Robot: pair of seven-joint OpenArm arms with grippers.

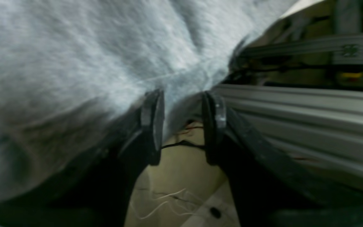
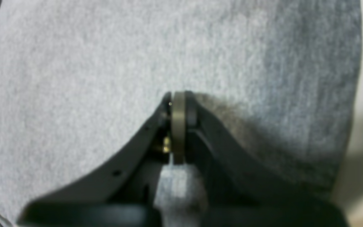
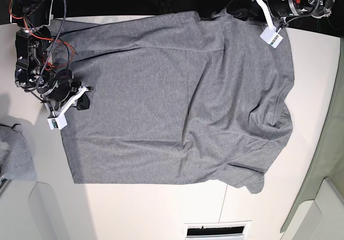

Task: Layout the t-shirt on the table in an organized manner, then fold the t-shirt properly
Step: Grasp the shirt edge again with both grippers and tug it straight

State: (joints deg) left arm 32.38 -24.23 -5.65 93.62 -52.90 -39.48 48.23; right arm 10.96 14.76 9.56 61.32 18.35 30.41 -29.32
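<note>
Grey t-shirt point(image 3: 177, 94) spread on table point(image 3: 134, 207) — right pincer point(image 2: 178, 104) clamped on hem, left pincer point(image 1: 183, 107) half-open — straddling edge.

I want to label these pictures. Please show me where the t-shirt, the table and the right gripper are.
t-shirt point(image 3: 177, 94): base view, middle of the spread body.
table point(image 3: 134, 207): base view, bare white top below the shirt.
right gripper point(image 2: 178, 97): right wrist view, tips of the shut fingers.

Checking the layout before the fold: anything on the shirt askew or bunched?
Yes. The t-shirt lies mostly flat on the table, but its sleeve end is rumpled: diagonal creases run around, and the near sleeve is folded over on itself. The far edge by the left gripper hangs past the table edge.
</note>
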